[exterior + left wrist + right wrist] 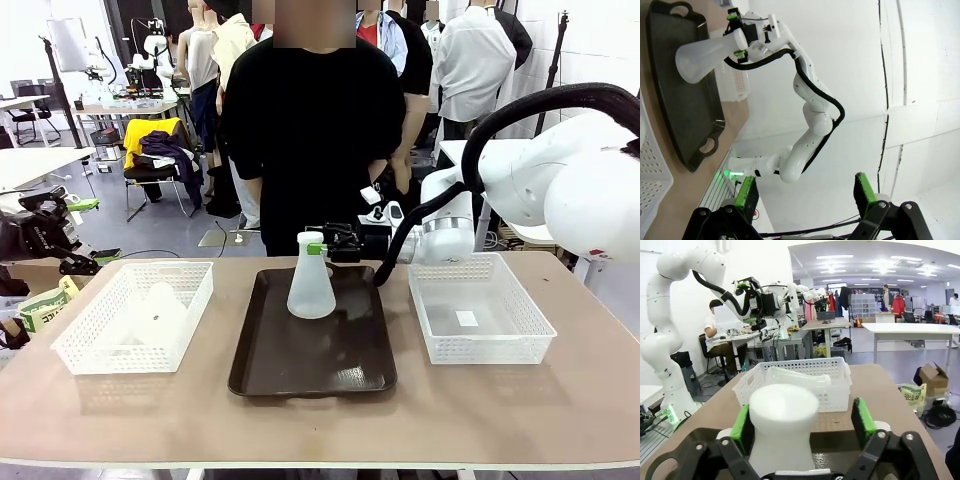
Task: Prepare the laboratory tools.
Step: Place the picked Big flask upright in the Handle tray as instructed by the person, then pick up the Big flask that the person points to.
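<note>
1. Bare desk (320, 430) lies in front of the dark brown tray (350, 360), which sits mid-desk; all positions below are given from the tray.
2. Flask (311, 290): upright on its wide flat base, on the far half of the tray, a little left of its centre line. It is translucent frosted white, a cone narrowing to a short neck.
3. Right fingers (862, 422): over the tray's far end, one on either side of the flask neck. They are spread, and one pad shows a clear gap to the neck, so they are open and not gripping. Judgement: the flask rests on its own base and needs no hold.
4. Second flask (160, 315): same type, lying on its side in the white lattice basket (75, 345) left of the tray. Judgement: this one is not yet set out.
5. Matching basket (530, 335) right of the tray: no flask in it, and a small white label on its floor.
6. Left fingers (865, 187): wide apart with nothing between them, held well clear of the tray. Judgement: they are parked to leave the right arm room.
</note>
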### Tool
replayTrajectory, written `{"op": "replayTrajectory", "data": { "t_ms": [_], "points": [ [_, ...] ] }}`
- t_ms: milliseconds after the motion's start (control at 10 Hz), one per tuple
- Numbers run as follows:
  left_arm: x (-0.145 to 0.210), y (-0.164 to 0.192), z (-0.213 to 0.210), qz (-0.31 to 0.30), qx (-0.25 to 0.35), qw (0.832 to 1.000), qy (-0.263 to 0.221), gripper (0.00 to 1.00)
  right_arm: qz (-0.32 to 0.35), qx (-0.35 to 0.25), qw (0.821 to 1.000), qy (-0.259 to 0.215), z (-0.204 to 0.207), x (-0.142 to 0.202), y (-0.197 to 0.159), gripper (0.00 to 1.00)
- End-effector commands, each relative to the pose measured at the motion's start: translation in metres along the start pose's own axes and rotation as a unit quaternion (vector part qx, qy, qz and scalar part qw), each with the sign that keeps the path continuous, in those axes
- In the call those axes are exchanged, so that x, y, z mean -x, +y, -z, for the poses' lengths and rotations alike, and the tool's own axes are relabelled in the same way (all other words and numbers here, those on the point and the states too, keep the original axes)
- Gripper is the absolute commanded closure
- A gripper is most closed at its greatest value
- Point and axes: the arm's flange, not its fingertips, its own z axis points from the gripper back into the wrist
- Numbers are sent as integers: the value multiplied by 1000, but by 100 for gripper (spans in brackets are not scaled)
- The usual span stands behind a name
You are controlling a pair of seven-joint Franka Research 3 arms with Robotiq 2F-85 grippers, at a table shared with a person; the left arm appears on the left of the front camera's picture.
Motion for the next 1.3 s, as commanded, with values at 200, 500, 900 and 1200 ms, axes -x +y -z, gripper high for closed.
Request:
{"op": "replayTrajectory", "data": {
  "t_ms": [200,500,900,1200],
  "points": [
    [0,-2,-1,4,2,1000,1,0,19,1,1000,-1,-2,-5,6,0],
    [0,-2,-1,4,2,1000,1,0,10,-5,1000,12,1,-10,13,0],
    [0,-2,-1,4,2,1000,1,0,20,3,1000,14,-8,-3,30,0],
    [0,-2,-1,4,2,1000,1,0,25,2,1000,14,-6,2,23,0]
  ]
}}
